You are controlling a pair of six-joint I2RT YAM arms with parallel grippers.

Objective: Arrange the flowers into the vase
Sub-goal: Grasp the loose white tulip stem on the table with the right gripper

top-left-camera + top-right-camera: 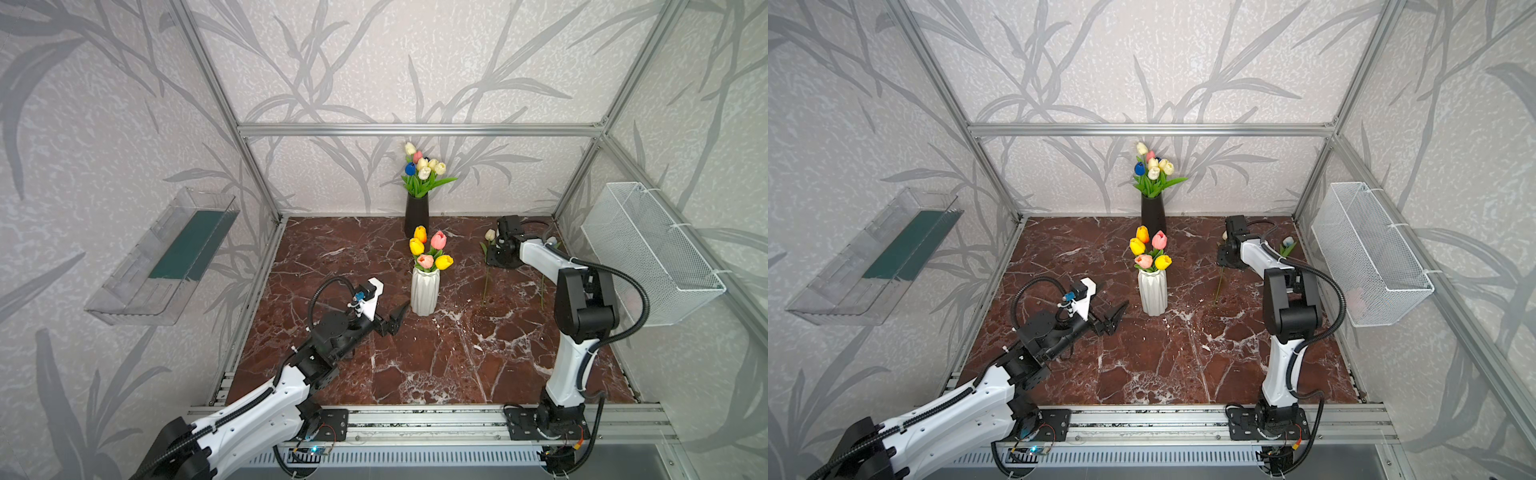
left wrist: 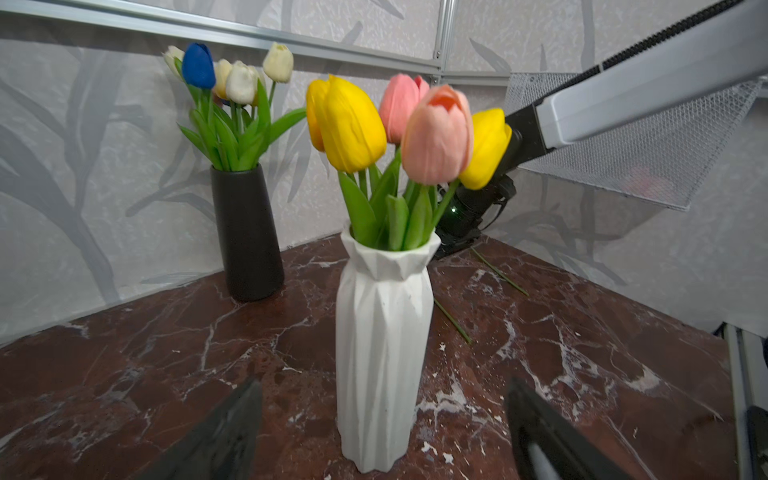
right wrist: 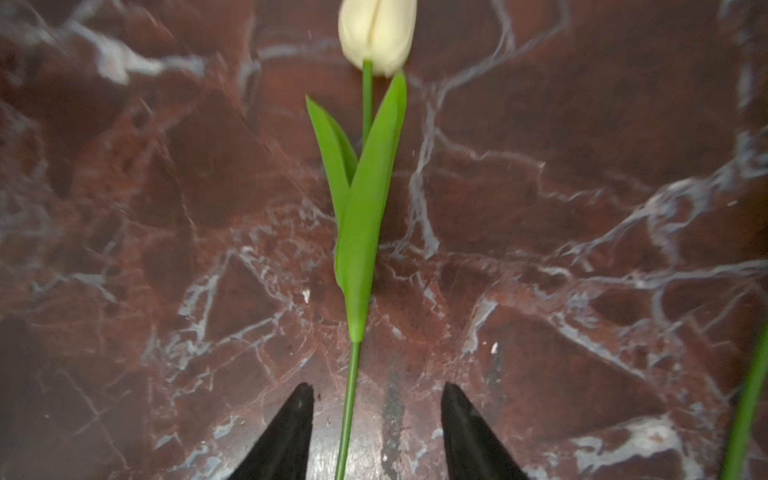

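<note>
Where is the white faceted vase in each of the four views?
Top view: white faceted vase, slightly right of centre.
Top view: white faceted vase, on the centre line.
Left wrist: white faceted vase, centre foreground.
Right wrist: not in it.
Shared landmark: black vase behind it, absent from the right wrist view.

The surface [image 1: 436,365] was dark red-brown marble with white veins. The white vase [image 1: 424,293] had a folded, faceted pattern and held yellow tulips [image 1: 417,246] and pink tulips [image 1: 438,240] with green leaves. Behind the white vase, a plain black vase [image 1: 416,214] carried cream heads, a blue head [image 1: 410,168] and a pink one. Right of the white vase lay a cream tulip [image 3: 377,33] with a green stem and leaves. The walls [image 1: 124,124] were pale grey with darker grey leaf shapes.
</note>
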